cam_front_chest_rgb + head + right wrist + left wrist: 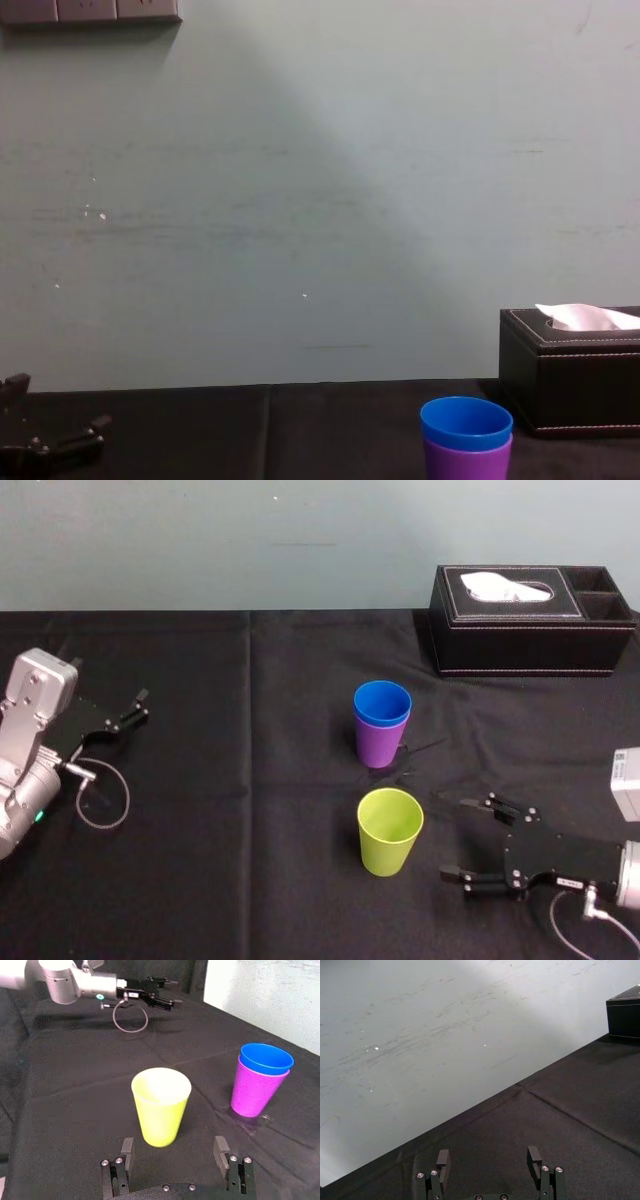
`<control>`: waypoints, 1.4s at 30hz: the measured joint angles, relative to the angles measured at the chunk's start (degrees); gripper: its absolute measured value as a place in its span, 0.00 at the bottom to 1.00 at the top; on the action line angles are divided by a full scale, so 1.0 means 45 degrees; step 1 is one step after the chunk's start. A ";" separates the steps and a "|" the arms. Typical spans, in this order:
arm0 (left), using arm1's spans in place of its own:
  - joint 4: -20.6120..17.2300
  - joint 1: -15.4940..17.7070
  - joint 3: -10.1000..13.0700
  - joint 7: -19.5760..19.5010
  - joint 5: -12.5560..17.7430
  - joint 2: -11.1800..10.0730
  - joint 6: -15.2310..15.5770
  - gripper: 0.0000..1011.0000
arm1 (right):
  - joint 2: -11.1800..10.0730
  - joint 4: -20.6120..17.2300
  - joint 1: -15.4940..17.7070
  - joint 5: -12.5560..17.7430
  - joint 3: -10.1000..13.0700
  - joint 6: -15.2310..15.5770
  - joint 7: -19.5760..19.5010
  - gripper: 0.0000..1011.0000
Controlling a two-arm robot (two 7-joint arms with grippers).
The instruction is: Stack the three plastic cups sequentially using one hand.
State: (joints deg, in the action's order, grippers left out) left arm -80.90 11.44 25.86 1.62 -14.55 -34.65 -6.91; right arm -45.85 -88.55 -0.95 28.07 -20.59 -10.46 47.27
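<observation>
On the black-clothed desk (250, 810), near its middle, a purple cup (380, 748) upright, with a blue cup (382, 702) nested inside it, the blue rim and a band of blue side above the purple rim. Just nearer the robot and apart from that pair, a yellow-green cup (390, 832), upright, mouth up, alone. To the right of the yellow-green cup, low and near but not touching it, the right claw (455, 838): fingers spread wide, holding nothing, pointed toward the cup. In the right wrist view, both fingertips short of the cup's base, the cup roughly centred ahead of the gap. Well apart on the left side of the desk, the left claw (133, 710), likewise spread open and empty, aimed toward the far edge and the pale wall (250, 540), with a loop of thin cable (105, 802) beside its wrist. At the far right, well apart from the cups, a black leather tissue box (520, 630) with pale stitching, a white tissue (505, 585) in its slot and two small open compartments (600, 590) at its right end.
</observation>
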 joint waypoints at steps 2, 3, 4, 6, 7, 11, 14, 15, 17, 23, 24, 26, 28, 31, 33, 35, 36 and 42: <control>0.0000 -0.0001 0.0000 0.0000 0.0000 0.0000 0.0000 1.00 | 0.0079 0.0128 -0.0205 0.0084 -0.0145 -0.0012 0.0152 0.99; 0.0000 -0.0001 -0.0001 0.0000 0.0000 0.0000 0.0000 1.00 | 0.0134 0.0222 -0.0351 0.0171 -0.0252 -0.0016 0.0299 0.99; 0.0000 0.0000 -0.0001 0.0000 0.0000 0.0000 0.0000 1.00 | 0.0158 0.0265 -0.0422 0.0220 -0.0297 -0.0019 0.0364 0.99; 0.0000 -0.0001 0.0000 0.0000 0.0001 0.0000 0.0000 1.00 | 0.0211 0.0356 -0.0565 0.0321 -0.0386 -0.0026 0.0506 0.99; 0.0000 -0.0001 0.0000 0.0000 0.0000 0.0000 0.0000 1.00 | 0.0266 0.0454 -0.0693 0.0454 -0.0461 -0.0027 0.0659 0.99; 0.0000 -0.0001 0.0000 0.0000 0.0000 0.0000 0.0000 1.00 | 0.0453 0.0790 -0.1042 0.0843 -0.0647 -0.0028 0.1062 0.99; 0.0000 -0.0001 0.0000 0.0000 0.0000 0.0000 0.0000 1.00 | 0.0595 0.1039 -0.1288 0.1089 -0.0798 -0.0017 0.1310 0.99; 0.0000 -0.0001 0.0000 0.0000 0.0000 0.0000 0.0000 1.00 | 0.0630 0.1104 -0.1350 0.1134 -0.0838 -0.0008 0.1354 0.99; 0.0000 -0.0001 0.0000 0.0000 0.0000 0.0000 0.0000 1.00 | 0.0714 0.1254 -0.1507 0.1232 -0.0956 0.0010 0.1466 0.99; 0.0000 -0.0001 0.0000 0.0000 0.0000 0.0000 0.0000 1.00 | 0.0829 0.1476 -0.1810 0.1318 -0.1249 0.0056 0.1554 0.99; 0.0000 -0.0002 -0.0001 0.0000 0.0001 0.0000 0.0000 1.00 | 0.0838 0.1502 -0.1840 0.1325 -0.1286 0.0058 0.1562 0.99; 0.0000 -0.0001 0.0000 0.0000 0.0001 0.0000 0.0000 1.00 | 0.0850 0.1546 -0.1893 0.1334 -0.1355 0.0061 0.1571 0.99; 0.0000 -0.0001 -0.0001 0.0000 0.0000 0.0000 0.0000 1.00 | 0.0860 0.1599 -0.1960 0.1335 -0.1456 0.0064 0.1576 0.99; 0.0000 0.0000 0.0000 0.0000 0.0000 0.0000 0.0000 1.00 | 0.0878 0.1691 -0.2059 0.1337 -0.1596 0.0062 0.1589 0.99; 0.0000 -0.0001 0.0000 0.0000 0.0000 0.0000 0.0000 1.00 | 0.0906 0.1766 -0.2144 0.1345 -0.1693 0.0057 0.1615 0.99; 0.0000 -0.0001 0.0000 0.0000 0.0000 0.0000 0.0000 1.00 | 0.0962 0.1862 -0.2253 0.1357 -0.1791 0.0054 0.1663 0.99; 0.0000 0.0000 0.0000 0.0000 0.0000 0.0000 -0.0001 1.00 | 0.0984 0.1904 -0.2299 0.1362 -0.1829 0.0054 0.1684 0.99; 0.0000 -0.0001 0.0000 0.0000 0.0000 0.0000 0.0000 1.00 | 0.1208 0.2261 -0.2708 0.1373 -0.2139 0.0095 0.1906 0.99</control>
State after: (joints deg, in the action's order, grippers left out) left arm -80.90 11.43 25.86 1.62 -14.55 -34.65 -6.91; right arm -40.42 -78.38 -13.13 34.24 -30.22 -10.03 55.85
